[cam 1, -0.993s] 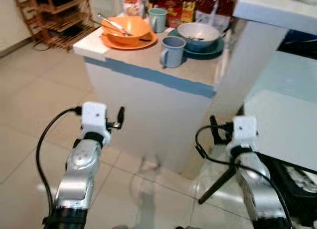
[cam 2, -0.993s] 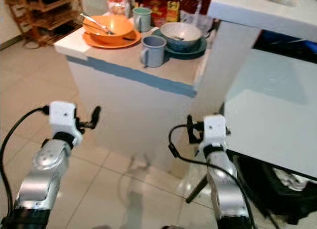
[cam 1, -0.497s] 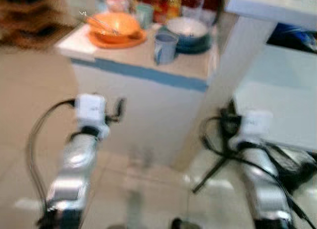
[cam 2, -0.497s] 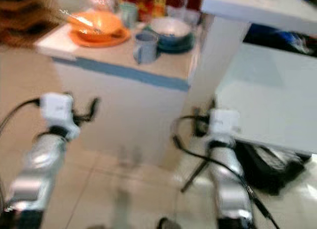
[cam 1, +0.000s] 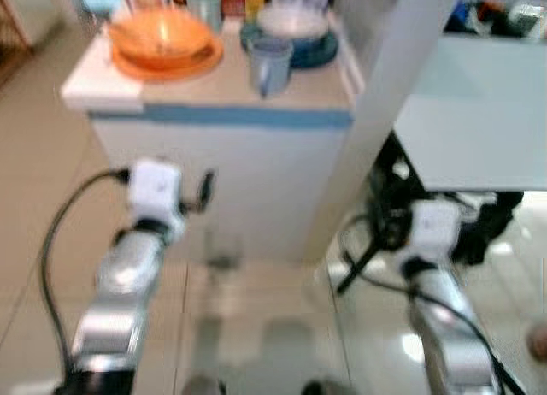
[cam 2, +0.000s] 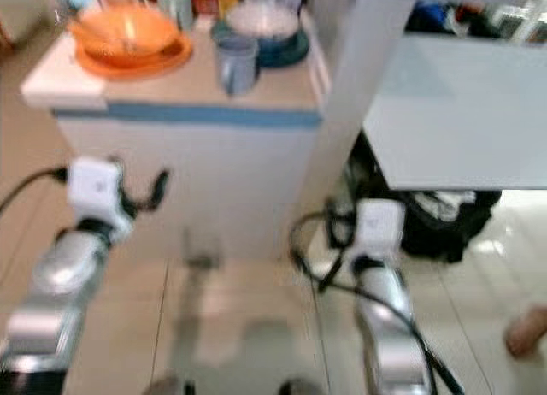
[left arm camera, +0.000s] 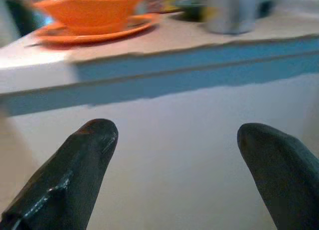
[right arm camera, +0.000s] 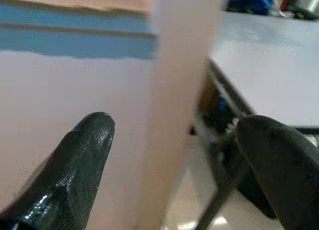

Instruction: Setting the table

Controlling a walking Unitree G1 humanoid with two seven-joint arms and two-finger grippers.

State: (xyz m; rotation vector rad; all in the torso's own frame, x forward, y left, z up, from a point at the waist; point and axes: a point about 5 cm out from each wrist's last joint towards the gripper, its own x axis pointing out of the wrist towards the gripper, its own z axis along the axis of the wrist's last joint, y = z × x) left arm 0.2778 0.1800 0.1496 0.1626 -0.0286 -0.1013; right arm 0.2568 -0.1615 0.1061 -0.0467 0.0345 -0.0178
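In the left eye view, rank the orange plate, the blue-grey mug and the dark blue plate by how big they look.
Largest to smallest as seen:
1. orange plate, widest, under the orange bowl.
2. dark blue plate, noticeably narrower, and partly hidden by its pale bowl.
3. blue-grey mug, smallest.
The frame is blurred, but the gaps look clear.

Motion blur softens both head views under bright, even indoor light, with glare on the glossy floor tiles (cam 1: 410, 344) and wrist-view fingers (left arm camera: 65, 175) close and out of focus.
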